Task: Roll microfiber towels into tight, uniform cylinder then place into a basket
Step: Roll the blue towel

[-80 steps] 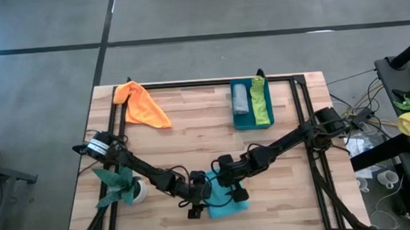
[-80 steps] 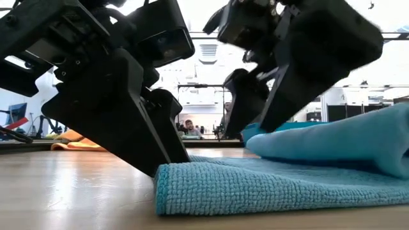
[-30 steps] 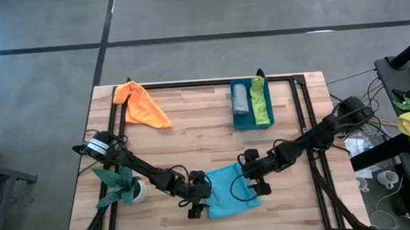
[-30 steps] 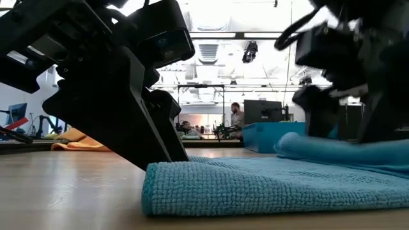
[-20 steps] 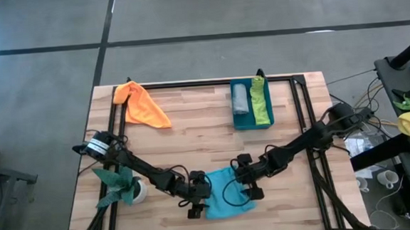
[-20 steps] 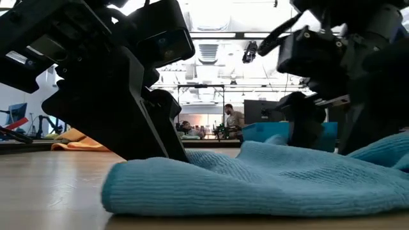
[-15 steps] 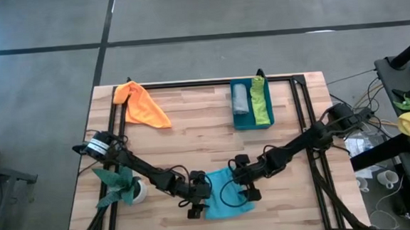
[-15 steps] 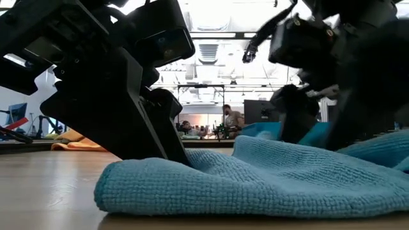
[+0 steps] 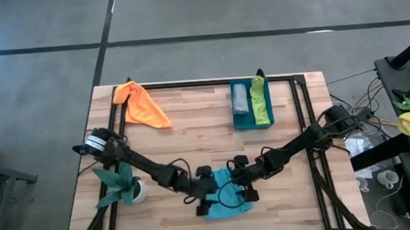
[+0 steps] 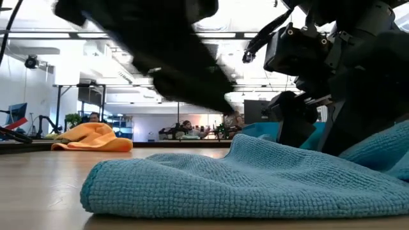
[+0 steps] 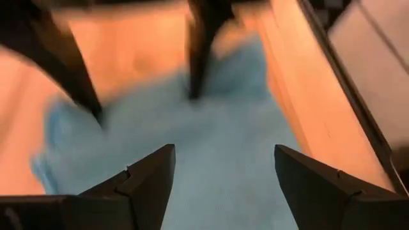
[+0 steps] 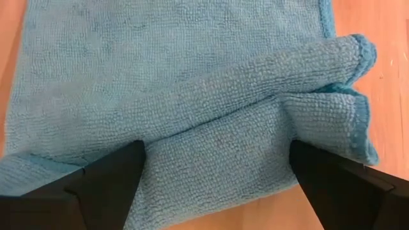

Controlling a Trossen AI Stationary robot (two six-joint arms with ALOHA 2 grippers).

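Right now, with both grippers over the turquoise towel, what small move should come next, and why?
Probably close the open right gripper on the raised fold of the turquoise towel and keep rolling it. The fold is loose, not a tight cylinder, and the open left gripper hangs above the flat part, holding nothing.

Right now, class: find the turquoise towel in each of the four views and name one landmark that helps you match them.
High view: turquoise towel at the table's near edge, between both grippers.
Low view: towel fills the foreground.
Left wrist view: towel ahead of the open fingers.
Right wrist view: towel fills the picture, one edge folded.
Shared landmark: orange towel, also in the low view.
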